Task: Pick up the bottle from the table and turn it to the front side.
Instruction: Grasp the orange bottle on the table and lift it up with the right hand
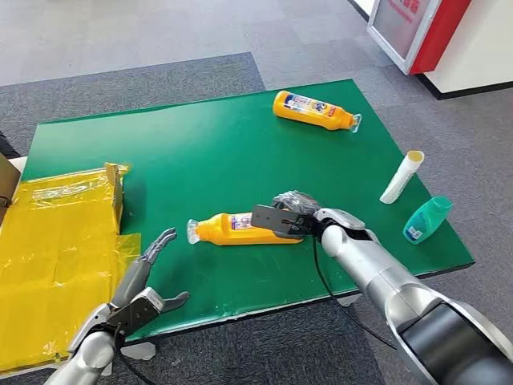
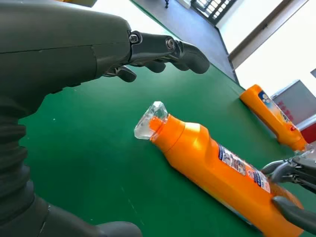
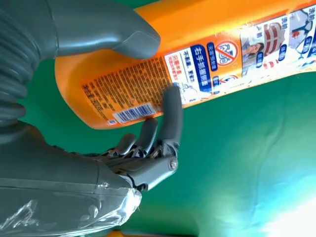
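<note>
At the left end of the table (image 1: 181, 152), a cardboard box (image 1: 115, 192) covered in yellow tape. Just off the near edge, left hand (image 1: 142, 293) released, fingers apart, holding nothing, pointed toward the clear cap (image 2: 151, 120) of the near bottle (image 1: 232, 228) but well short of it.

Near the middle of the near edge, that orange bottle lying on its side, cap toward the left hand, base toward the right. Right hand (image 1: 290, 215) grasping it at the base end: thumb (image 3: 108, 32) over the top, fingers (image 3: 169, 118) pressed on the barcode and small-print label. Looks like the back label facing up, so turn not yet done.

Likely trouble from here: hold sits far from the bottle's middle, so lifting could let the cap end sag and the smooth plastic twist or slip out. Rolling it with fingers on the glossy label risks the same. A dropped bottle this near the edge could roll off. Idle left hand close enough to be bumped by a swinging cap.

Further right, second orange bottle (image 1: 314, 111) at the far edge, white tube (image 1: 402, 176) and teal bottle (image 1: 426, 218) at the right edge, clear of the work.
</note>
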Controlling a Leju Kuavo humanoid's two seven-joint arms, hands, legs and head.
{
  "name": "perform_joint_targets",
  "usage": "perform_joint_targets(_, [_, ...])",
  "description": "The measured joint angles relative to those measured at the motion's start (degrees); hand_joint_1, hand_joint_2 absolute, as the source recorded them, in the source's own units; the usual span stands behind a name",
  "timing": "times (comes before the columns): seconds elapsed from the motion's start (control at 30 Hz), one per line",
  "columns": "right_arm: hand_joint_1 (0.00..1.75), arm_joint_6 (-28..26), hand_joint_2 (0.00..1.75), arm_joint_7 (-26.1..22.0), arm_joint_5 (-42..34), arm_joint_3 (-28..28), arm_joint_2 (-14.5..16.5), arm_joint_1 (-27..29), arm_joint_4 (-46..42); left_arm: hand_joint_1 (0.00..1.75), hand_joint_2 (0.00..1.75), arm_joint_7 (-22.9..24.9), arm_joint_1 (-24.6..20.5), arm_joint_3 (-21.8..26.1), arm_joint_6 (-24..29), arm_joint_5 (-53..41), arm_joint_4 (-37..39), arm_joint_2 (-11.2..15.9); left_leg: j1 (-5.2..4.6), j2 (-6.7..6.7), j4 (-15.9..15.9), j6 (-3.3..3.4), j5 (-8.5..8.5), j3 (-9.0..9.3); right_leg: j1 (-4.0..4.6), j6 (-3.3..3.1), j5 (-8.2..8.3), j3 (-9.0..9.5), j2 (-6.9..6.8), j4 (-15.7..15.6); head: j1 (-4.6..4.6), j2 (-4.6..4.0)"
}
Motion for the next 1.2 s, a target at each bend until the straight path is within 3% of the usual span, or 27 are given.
perform_joint_targets(0.1, [1.75, 0.4, 1.75, 0.1, 0.6, 0.3, -0.1, -0.2, 0.1, 0.00, 1.75, 0.0, 0.0, 0.0, 0.2, 0.0, 0.0, 0.0, 0.00, 0.00, 0.0, -0.02, 0.04, 0.00, 0.00, -0.01, 0.04, 0.00, 0.00, 0.0, 0.02, 0.00])
perform_joint_targets(0.13, [1.59, 0.7, 1.75, 0.1, 1.0, 0.6, -0.1, -0.4, 0.2, 0.00, 1.75, 0.0, 0.0, -0.1, 0.2, -0.1, 0.0, 0.0, 0.00, 0.00, 0.0, -0.03, 0.06, 0.00, 0.00, -0.01, 0.06, 0.00, 0.00, 0.0, 0.01, 0.00])
perform_joint_targets(0.23, [0.34, 1.3, 1.75, 0.2, 1.8, 1.5, -0.3, -0.9, 0.4, 0.00, 1.75, -0.1, -0.1, -0.1, 0.3, -0.2, 0.0, 0.0, 0.00, 0.00, 0.0, -0.06, 0.10, 0.00, 0.00, -0.01, 0.11, 0.00, 0.00, 0.0, 0.01, 0.00])
perform_joint_targets(0.27, [0.07, 1.5, 1.75, 0.2, 1.8, 1.7, -0.4, -1.0, 0.5, 0.00, 1.75, -0.1, -0.1, -0.1, 0.3, -0.3, 0.1, 0.0, 0.00, 0.00, 0.0, -0.06, 0.12, 0.01, 0.00, -0.01, 0.13, 0.00, 0.00, 0.0, 0.02, 0.00])
perform_joint_targets(0.3, [0.01, 1.6, 1.75, 0.3, 1.9, 1.9, -0.4, -1.0, 0.6, 0.00, 1.75, -0.2, -0.1, -0.1, 0.4, -0.3, 0.1, 0.0, 0.00, 0.00, 0.0, -0.06, 0.13, 0.01, 0.00, -0.01, 0.15, 0.00, 0.01, 0.0, 0.02, 0.00])
perform_joint_targets(1.2, [0.00, 2.9, 1.75, 1.8, 0.5, 4.0, -0.4, -0.5, 3.1, 0.00, 1.75, -0.5, -0.7, -0.4, 0.6, -0.5, 0.6, -0.1, 0.00, 0.01, 0.0, -0.09, 0.38, -0.15, 0.00, -0.05, 0.46, -0.16, 0.07, 0.0, 0.02, 0.00])
